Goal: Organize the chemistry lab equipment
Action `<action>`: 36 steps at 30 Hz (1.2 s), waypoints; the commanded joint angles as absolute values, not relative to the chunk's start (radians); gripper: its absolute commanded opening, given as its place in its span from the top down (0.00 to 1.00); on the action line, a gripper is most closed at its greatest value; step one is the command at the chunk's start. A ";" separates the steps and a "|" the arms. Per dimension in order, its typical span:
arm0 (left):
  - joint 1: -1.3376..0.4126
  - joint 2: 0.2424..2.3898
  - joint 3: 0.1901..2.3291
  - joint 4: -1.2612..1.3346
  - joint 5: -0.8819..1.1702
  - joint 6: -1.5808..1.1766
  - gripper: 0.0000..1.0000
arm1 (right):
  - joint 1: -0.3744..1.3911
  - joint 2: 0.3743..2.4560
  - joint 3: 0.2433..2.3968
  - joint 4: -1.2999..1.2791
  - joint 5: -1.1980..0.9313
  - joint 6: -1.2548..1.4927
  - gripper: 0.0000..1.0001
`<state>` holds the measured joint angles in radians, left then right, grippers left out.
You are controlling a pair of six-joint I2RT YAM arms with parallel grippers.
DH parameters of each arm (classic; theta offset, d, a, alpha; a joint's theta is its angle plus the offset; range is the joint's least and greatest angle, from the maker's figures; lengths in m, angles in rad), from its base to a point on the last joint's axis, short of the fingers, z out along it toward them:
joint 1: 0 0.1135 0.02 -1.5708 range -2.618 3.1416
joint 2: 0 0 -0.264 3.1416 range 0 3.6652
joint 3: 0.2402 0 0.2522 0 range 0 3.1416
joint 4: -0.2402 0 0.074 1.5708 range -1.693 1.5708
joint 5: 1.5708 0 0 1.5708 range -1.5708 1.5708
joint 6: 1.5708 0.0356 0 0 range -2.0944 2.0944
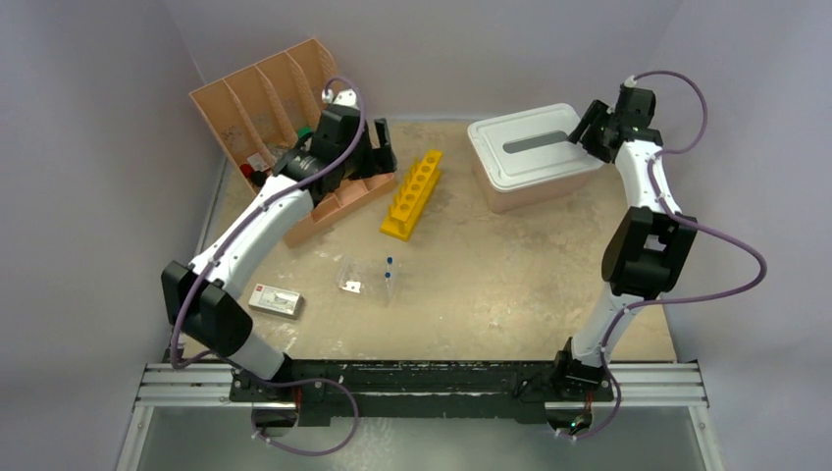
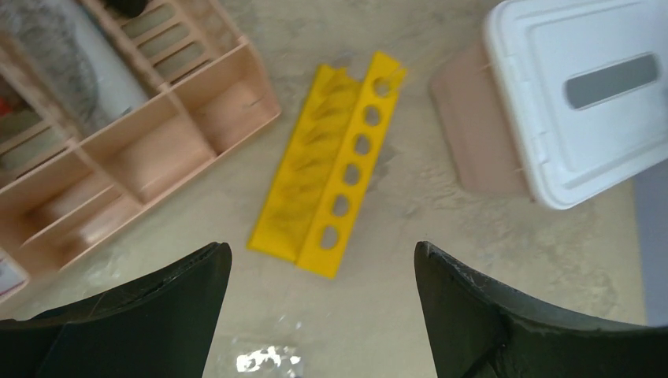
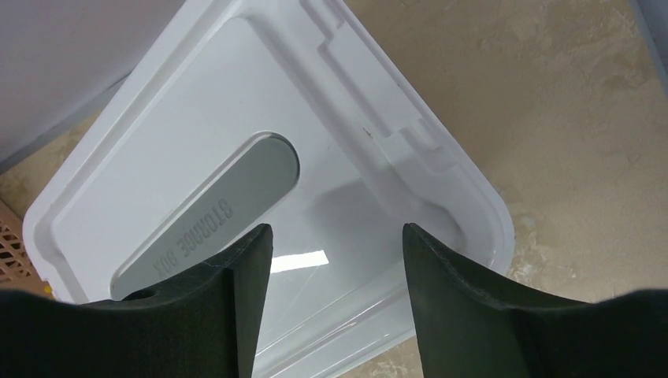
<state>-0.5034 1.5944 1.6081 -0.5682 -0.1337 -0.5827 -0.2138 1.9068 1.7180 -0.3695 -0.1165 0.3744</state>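
A clear shiny packet (image 1: 351, 276) lies mid-table with two small blue-tipped pipettes (image 1: 389, 272) just right of it. A white packet with a red mark (image 1: 275, 299) lies nearer the left arm's base. My left gripper (image 1: 380, 147) is open and empty, hovering beside the peach organizer (image 1: 257, 98). In the left wrist view, the left gripper (image 2: 323, 252) frames bare table, with the shiny packet (image 2: 268, 359) at the bottom edge. My right gripper (image 1: 587, 128) is open and empty above the tub's white lid (image 3: 236, 118); the right wrist view shows its jaws (image 3: 337, 232) spread over the lid's corner. Tongs, triangle and flask are out of view.
A yellow test-tube rack (image 1: 413, 193) stands upright at mid-table and also shows in the left wrist view (image 2: 339, 165). The pink tub with white lid (image 1: 535, 152) stands at the back right. The organizer (image 2: 157, 142) holds a grey bristly item (image 2: 47, 55) and small red and green things (image 1: 257, 165).
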 commanded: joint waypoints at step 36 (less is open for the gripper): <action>-0.502 0.812 1.465 -1.045 -0.666 -0.581 0.13 | -0.120 0.634 1.232 -0.745 0.002 0.311 0.01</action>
